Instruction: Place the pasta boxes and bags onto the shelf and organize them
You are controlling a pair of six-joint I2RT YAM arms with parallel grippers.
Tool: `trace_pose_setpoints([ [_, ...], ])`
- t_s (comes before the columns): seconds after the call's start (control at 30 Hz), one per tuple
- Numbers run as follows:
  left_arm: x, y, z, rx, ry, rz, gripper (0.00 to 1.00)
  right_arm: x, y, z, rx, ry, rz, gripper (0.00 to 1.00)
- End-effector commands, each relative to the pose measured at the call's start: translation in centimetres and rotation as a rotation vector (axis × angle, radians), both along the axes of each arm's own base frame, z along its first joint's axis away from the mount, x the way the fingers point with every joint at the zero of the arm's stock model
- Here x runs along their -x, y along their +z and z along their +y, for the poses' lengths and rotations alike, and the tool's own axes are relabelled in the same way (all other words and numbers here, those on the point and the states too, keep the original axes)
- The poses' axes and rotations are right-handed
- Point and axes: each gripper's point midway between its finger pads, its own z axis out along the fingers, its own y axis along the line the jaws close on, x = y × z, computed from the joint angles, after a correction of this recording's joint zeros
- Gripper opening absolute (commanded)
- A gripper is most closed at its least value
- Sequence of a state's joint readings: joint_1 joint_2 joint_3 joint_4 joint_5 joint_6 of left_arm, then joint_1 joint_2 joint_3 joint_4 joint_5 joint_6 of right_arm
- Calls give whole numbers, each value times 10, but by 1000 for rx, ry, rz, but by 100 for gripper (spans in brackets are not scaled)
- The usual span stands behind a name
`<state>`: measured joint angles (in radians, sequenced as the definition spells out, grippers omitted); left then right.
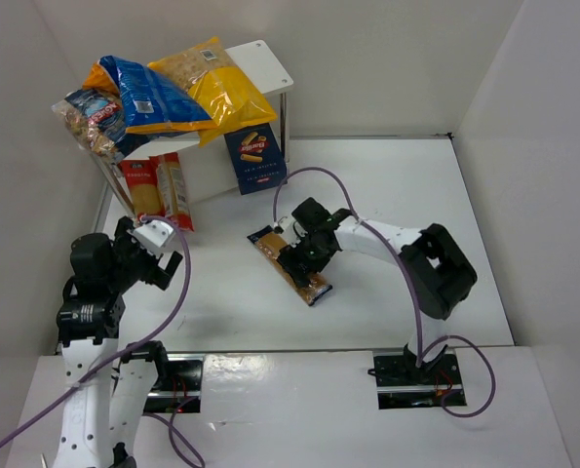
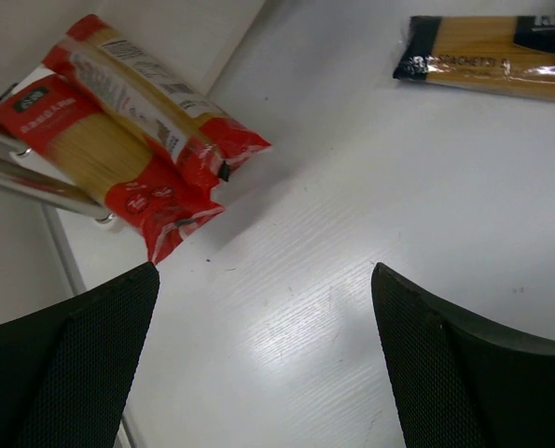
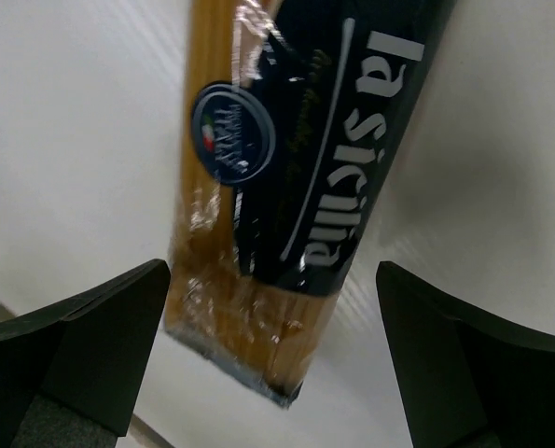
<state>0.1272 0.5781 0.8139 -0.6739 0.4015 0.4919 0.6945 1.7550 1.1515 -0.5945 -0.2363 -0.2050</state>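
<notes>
Spaghetti pack point(image 1: 268, 246) w/ dark-blue label lies flat on the table point(image 1: 387, 195), in front of the shelf point(image 1: 265, 58) and well apart from it, turned diagonal to the shelf front. The right gripper point(image 1: 304, 255) is directly over this pack. In the right wrist view its two fingers point(image 3: 72, 355) are spread wide, one on each side of the pack point(image 3: 286, 187), and I see no contact w/ the wrapper, so it holds nothing. The left gripper point(image 1: 165, 261) is in front of the shelf's left end, near the red spaghetti packs point(image 1: 158, 190). In the left wrist view its jaws are also wide apart w/ only bare table between them, and it grips nothing. The two red packs point(image 2: 128, 159) lie side by side, touching, on the shelf's lower board, their near ends sticking out past the shelf front. The same view shows the dark-label pack point(image 2: 501, 56) far from them. A dark blue carton point(image 1: 255, 156) stands upright in the right part of the shelf, just beside its right front leg point(image 1: 287, 122). On the top board are three big bags. The yellow bag point(image 1: 216, 83) is the rightmost. The blue bag point(image 1: 153, 96) is left of it, touching it. The clear bag point(image 1: 90, 119) is at the left end, partly under the blue one and hanging over the shelf edge.
</notes>
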Motion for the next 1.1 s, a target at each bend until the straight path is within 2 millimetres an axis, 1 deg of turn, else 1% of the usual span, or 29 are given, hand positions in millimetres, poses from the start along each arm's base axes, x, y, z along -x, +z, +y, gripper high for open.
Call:
trace_pose_setpoints([
  [0.0, -7, 17, 11, 10, 87, -70, 100, -14, -13, 12, 1, -48, -44, 100],
  [0.03, -9, 20, 11, 9, 87, -80, 100, -16, -15, 14, 4, -48, -41, 100],
  [0.1, -10, 16, 11, 20, 92, -75, 100, -13, -25, 22, 26, -26, -31, 100],
  [0.13, -10, 16, 11, 20, 92, -75, 100, -16, -23, 24, 20, -26, -38, 100],
  [0.17, -11, 14, 13, 16, 102, -66, 100, -13, -29, 28, 30, -15, -27, 100],
  [0.2, -12, 12, 13, 16, 102, -66, 100, -15, -30, 30, 30, -15, -28, 100],
  [0.23, -12, 12, 14, 12, 110, -66, 100, -8, -35, 36, 43, 11, -14, 100],
  [0.27, -12, 12, 14, 12, 111, -66, 100, -4, -38, 38, 49, 22, -8, 100],
  [0.3, -12, 12, 14, 12, 111, -66, 100, 2, -39, 37, 64, 40, 3, 100],
  [0.33, -12, 12, 14, 12, 111, -66, 100, 3, -43, 36, 72, 41, 10, 100],
  [0.4, -12, 12, 14, 12, 111, -66, 100, 11, -44, 40, 80, 74, 12, 100],
  [0.47, -12, 12, 14, 12, 111, -66, 100, 12, -47, 39, 86, 74, 19, 100],
  [0.53, -12, 12, 14, 12, 111, -66, 100, 17, -54, 34, 109, 75, 42, 100],
  [0.57, -12, 12, 14, 12, 111, -66, 100, 21, -63, 30, 134, 76, 66, 100],
  [0.6, -12, 12, 14, 12, 111, -66, 100, 25, -67, 25, 153, 85, 82, 93],
  [0.63, -12, 12, 14, 12, 111, -66, 100, 26, -70, 24, 161, 94, 86, 78],
  [0.67, -12, 12, 14, 12, 111, -66, 100, 30, -78, 19, 188, 95, 114, 50],
  [0.7, -12, 12, 14, 12, 111, -66, 100, 29, -80, 18, 201, 104, 110, 13],
  [0.73, -12, 12, 14, 12, 111, -66, 100, 28, -78, 15, 218, 101, 109, 0],
  [0.77, -12, 12, 14, 12, 111, -66, 100, 30, -78, 12, 231, 119, 115, 0],
  [0.8, -12, 12, 14, 12, 111, -66, 100, 35, -74, 18, 195, 148, 144, 0],
  [0.83, -12, 12, 14, 12, 111, -66, 100, 32, -58, 25, 151, 176, 113, 0],
  [0.87, -12, 12, 13, 16, 101, -66, 100, 33, -43, 29, 118, 200, 107, 0],
  [0.9, -11, 11, 10, 16, 82, -60, 100, 35, -4, 49, -14, 261, 80, 0],
  [0.97, -9, 9, 7, 17, 62, -54, 100, 33, 30, 52, -91, 296, 34, 0],
  [1.0, -10, 8, 5, 23, 51, -45, 100, 30, 55, 58, -163, 322, 22, 0],
  [1.03, -11, 9, 3, 21, 36, -37, 100, 30, 81, 58, -264, 339, 37, 0],
  [1.07, -11, 12, 1, 19, 18, -37, 100, 29, 93, 57, -301, 380, 29, 0],
])
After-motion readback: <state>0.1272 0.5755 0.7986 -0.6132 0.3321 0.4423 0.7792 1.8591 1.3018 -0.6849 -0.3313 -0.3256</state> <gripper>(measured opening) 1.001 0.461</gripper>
